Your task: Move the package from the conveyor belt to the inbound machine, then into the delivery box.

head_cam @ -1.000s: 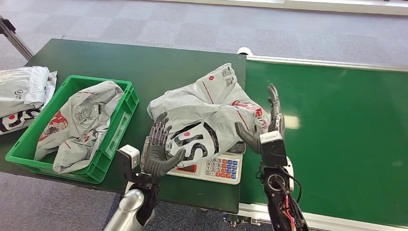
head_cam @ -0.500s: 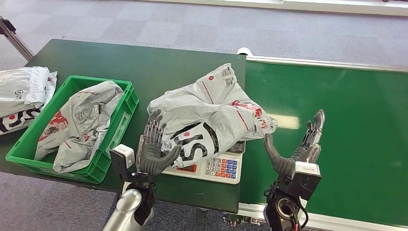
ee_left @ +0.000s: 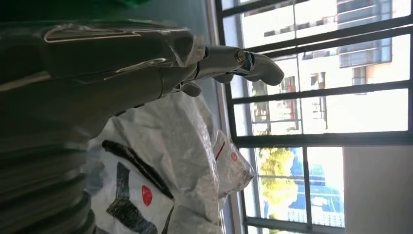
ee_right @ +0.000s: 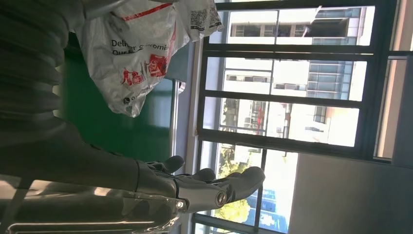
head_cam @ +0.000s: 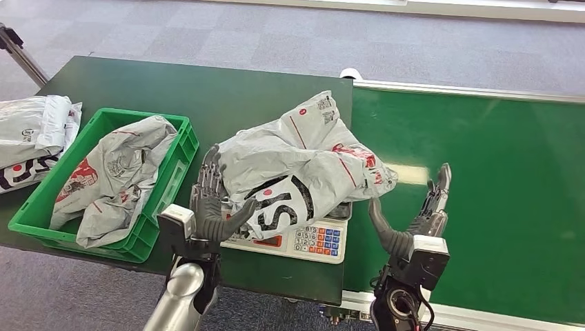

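Note:
A crumpled grey package (head_cam: 296, 165) with red and black print lies on the white scale (head_cam: 303, 241) with its coloured keypad, at the table's near edge. My left hand (head_cam: 210, 207) stands upright and open at the package's left side, thumb touching the bag. My right hand (head_cam: 417, 217) is open over the green conveyor belt (head_cam: 483, 179), clear of the package's right side. The left wrist view has the package (ee_left: 160, 161) close beside the fingers (ee_left: 229, 63). In the right wrist view the package (ee_right: 141, 53) sits apart from the fingers (ee_right: 214, 185).
A green crate (head_cam: 148, 210) left of the scale holds another grey package (head_cam: 114, 176). More grey bags (head_cam: 31, 138) lie at the table's far left. The dark green table (head_cam: 200, 89) stretches behind. Grey carpet floor lies beyond.
My right hand has drawn back from the package's right side to the belt, nearer me. My left hand has shifted slightly left and up along the package's side.

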Motion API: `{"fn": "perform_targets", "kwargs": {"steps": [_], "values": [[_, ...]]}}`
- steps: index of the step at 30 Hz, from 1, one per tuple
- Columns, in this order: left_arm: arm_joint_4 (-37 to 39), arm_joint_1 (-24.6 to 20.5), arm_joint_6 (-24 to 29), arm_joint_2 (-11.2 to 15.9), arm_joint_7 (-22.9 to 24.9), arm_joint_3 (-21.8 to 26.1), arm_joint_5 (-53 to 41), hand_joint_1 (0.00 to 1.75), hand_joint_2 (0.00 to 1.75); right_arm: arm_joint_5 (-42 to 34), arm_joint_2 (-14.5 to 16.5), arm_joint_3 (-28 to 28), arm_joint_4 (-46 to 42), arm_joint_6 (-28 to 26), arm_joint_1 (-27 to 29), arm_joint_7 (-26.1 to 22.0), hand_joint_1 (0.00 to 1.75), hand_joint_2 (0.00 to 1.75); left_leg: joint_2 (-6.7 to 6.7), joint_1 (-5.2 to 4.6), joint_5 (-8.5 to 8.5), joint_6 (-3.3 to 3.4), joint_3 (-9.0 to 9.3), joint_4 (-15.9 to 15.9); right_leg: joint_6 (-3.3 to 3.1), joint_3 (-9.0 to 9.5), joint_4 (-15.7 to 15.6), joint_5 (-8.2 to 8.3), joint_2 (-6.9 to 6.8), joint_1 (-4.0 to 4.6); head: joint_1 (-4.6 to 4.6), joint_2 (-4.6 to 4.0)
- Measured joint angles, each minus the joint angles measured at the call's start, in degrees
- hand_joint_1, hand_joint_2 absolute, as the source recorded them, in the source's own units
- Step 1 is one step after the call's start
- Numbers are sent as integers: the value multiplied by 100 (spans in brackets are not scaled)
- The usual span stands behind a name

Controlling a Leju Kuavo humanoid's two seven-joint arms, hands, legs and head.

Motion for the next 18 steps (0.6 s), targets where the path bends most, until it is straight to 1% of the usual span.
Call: {"fn": "perform_targets", "kwargs": {"steps": [4, 7, 10, 14, 18], "values": [[-23, -363, 847, 124, -86, -118, -1566, 0, 175, -12, 0, 87, 63, 33, 25, -4, 0, 175, -2, 0, 1, 0, 0, 0, 0, 1, 0, 0, -1, 0, 0, 0], [31, -724, 1215, 234, 33, -331, -2692, 0, 175, -38, 0, 167, 139, 72, 21, -4, 0, 175, -1, -1, 1, 0, 0, 0, 0, 1, 0, 0, -1, -1, -1, 0], [166, -1052, 1212, 321, 143, -558, -3212, 0, 175, -50, 0, 216, 203, 109, 5, -2, 0, 175, -1, -1, 1, 0, 0, 0, 0, 1, 0, 1, -1, -1, 1, 0], [413, -1507, 1089, 415, 260, -836, -3432, 0, 175, -19, 0, 267, 277, 177, -28, 40, 0, 175, -1, -1, 1, 0, 0, 0, 0, 0, 0, 1, -1, 0, 0, 0], [755, -1971, 913, 483, 601, -1103, -3771, 0, 175, -10, 0, 297, 334, 224, -46, 85, 0, 175, -1, 0, 1, 0, 0, 0, 0, 0, 0, 1, -1, 0, 0, 0]]}}
